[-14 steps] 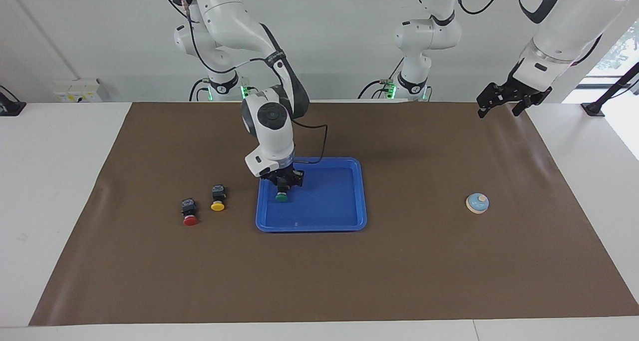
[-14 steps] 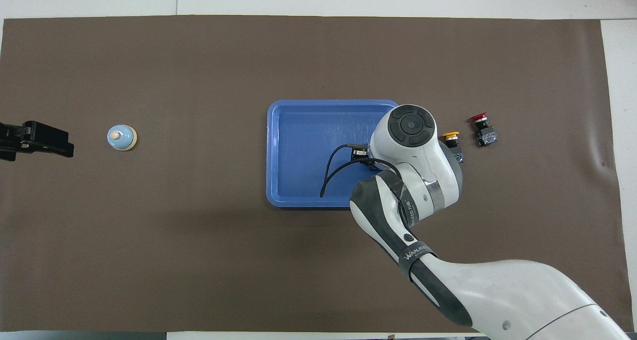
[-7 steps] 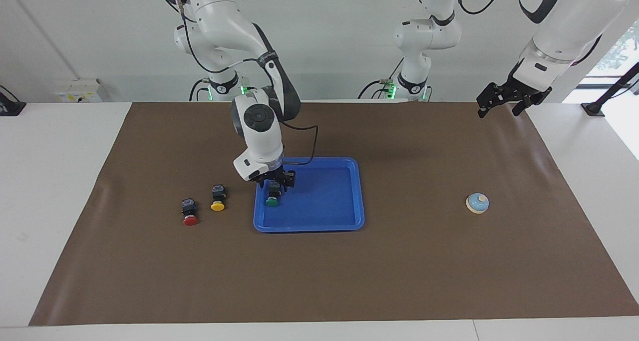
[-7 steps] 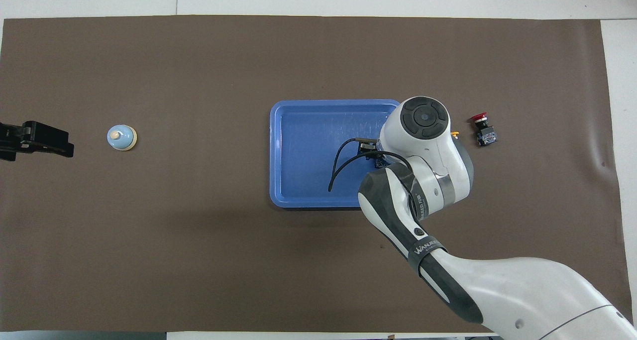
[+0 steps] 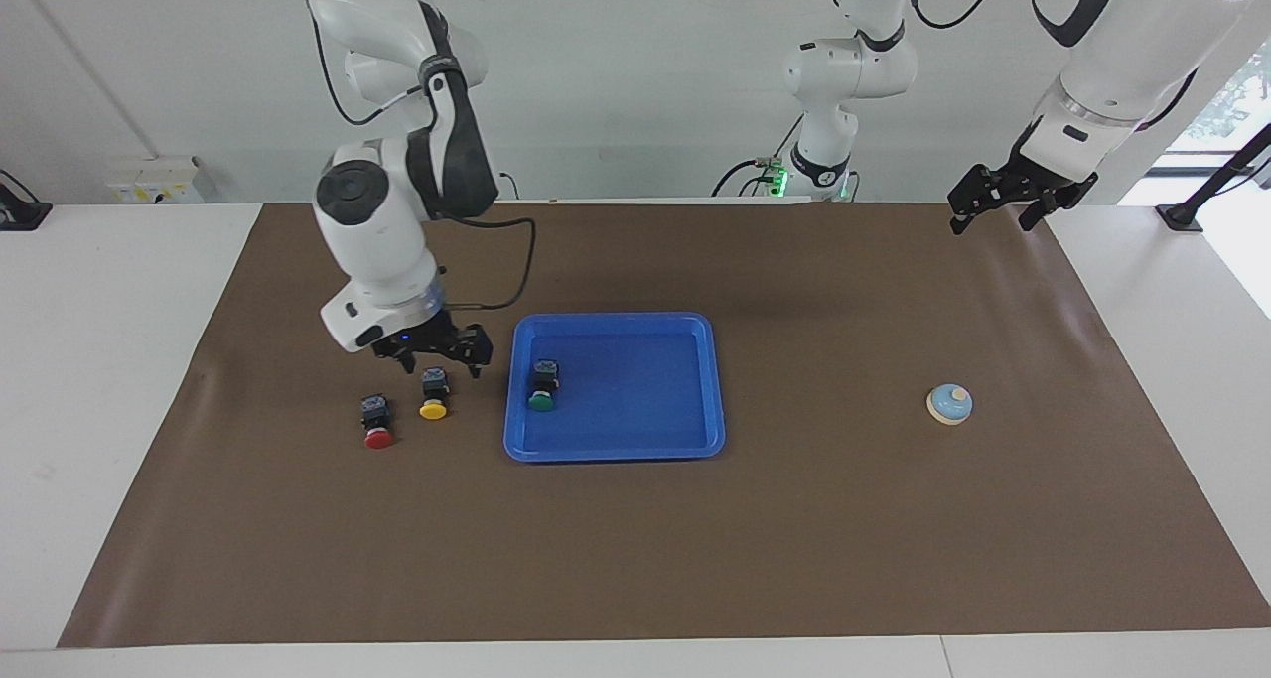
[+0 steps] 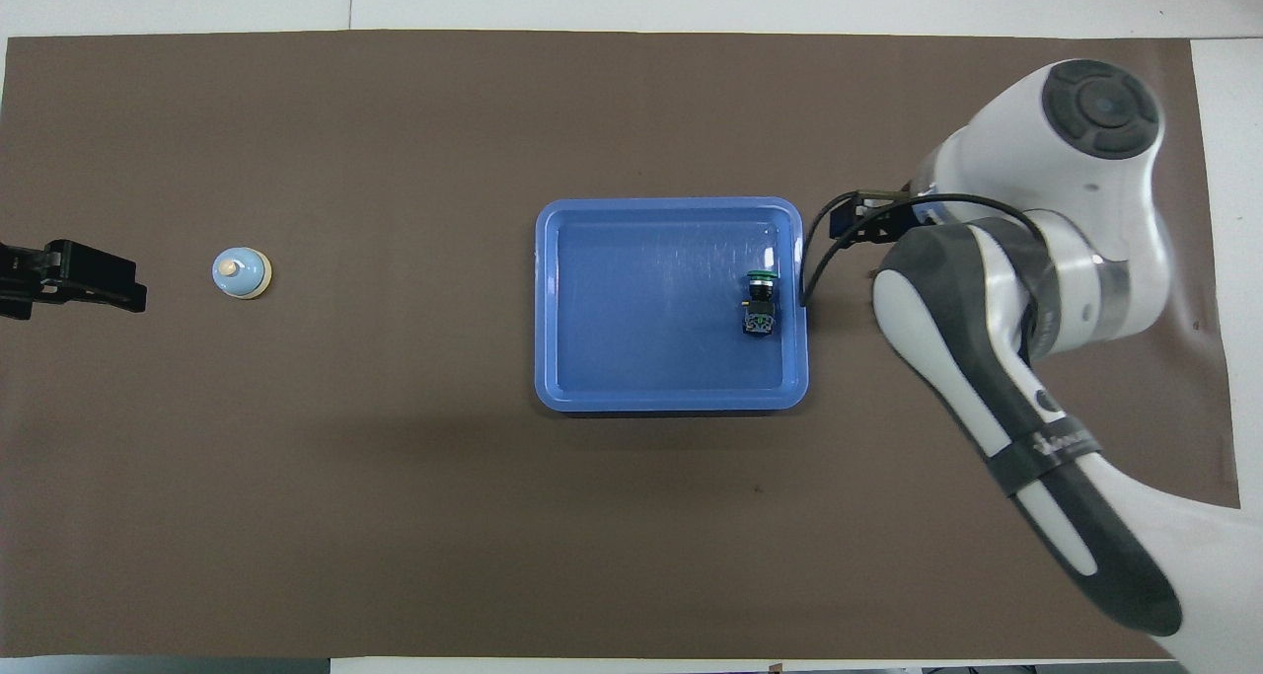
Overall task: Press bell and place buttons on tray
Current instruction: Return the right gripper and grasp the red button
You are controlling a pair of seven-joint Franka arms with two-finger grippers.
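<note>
The right gripper [image 5: 434, 352] hangs open and empty just above the yellow button [image 5: 433, 394], which lies on its side on the brown mat toward the right arm's end of the counter, with the red button [image 5: 376, 422] just beside it. The green button [image 5: 542, 385] already lies in the blue tray [image 5: 685, 450] at mid-counter, against the tray's wall on that same end. The step in hand looks like picking up the red one: come straight down, close across its black body rather than the round cap, and keep clear of the yellow one. The left gripper [image 5: 998, 200] waits open, raised over the middle of the left arm's end of the counter; the bell [image 5: 949, 404] sits near that end.
</note>
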